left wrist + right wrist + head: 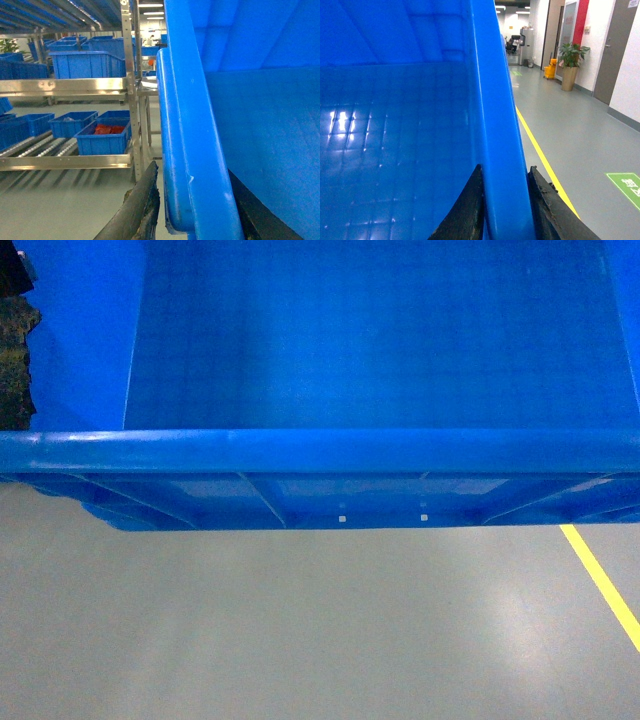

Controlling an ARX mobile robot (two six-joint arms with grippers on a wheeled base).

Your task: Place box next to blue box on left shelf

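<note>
Across the top half of the head view, held up off the grey floor (300, 630) with its long rim running side to side: the box (380, 350). Clamped on both sides. In the left wrist view, left gripper (195, 210) with its jaws squeezed narrow on the thick rim at the bottom middle of the frame, one dark pad outside, one inside. In the right wrist view, right gripper (506, 210) doing the same on the other wall, pads pressed to each side at the bottom middle.

Best kept level, with both grips tight and both arms moving together, so no tipping or slipping. Best turned toward the left shelf (65, 161), seen at the left of the left wrist view, then set down gently on the white rollers and checked for rolling.

Nothing inside the held box, only a shiny grid floor. On the shelf, at the lower left of that view, a small blue bin (104, 137) with something red in it. Beside it, another blue bin (72, 123); what lies inside, too small to tell. Higher up, a big blue crate (87, 65).
</note>
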